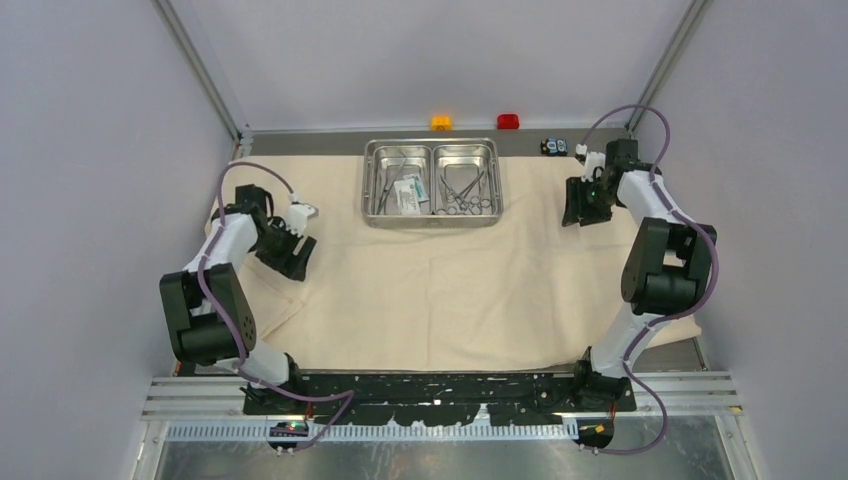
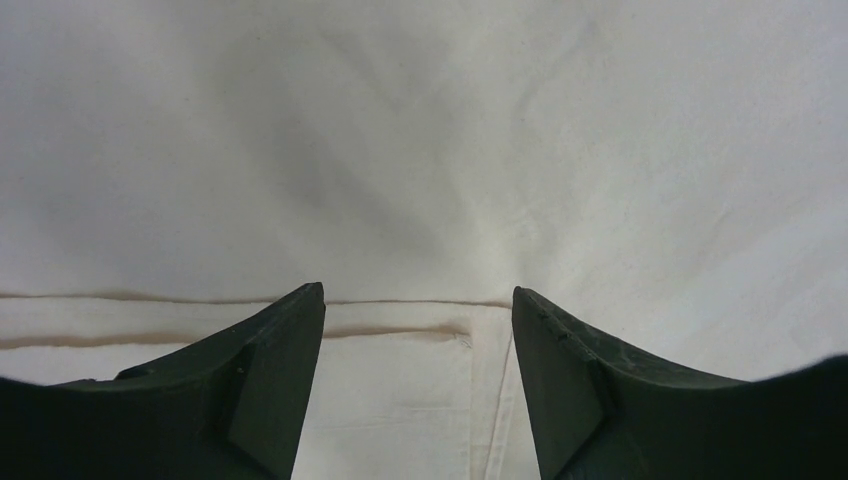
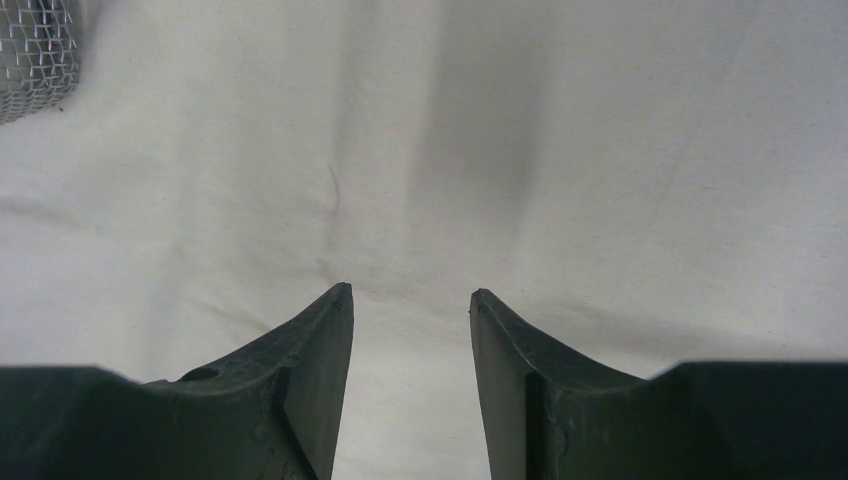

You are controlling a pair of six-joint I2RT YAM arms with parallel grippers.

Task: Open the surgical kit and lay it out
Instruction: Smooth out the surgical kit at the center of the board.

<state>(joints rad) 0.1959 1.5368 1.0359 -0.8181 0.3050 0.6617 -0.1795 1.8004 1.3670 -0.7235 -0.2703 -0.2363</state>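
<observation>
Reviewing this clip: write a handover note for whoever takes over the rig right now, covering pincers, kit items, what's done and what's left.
Left pincer: open, empty, over the left hem of the beige cloth.
Right pincer: open, empty, over the cloth near its far right edge.
The steel tray stands on the cloth at far centre. Its left compartment holds the straight tools and the white/teal packets. Its right compartment holds the ring-handled clamps.
Done: the cloth is spread open except for its left near corner, still folded over.
Left: nothing from the tray lies on the cloth yet, so lift out the tools, clamps and packets and lay them out.
</observation>
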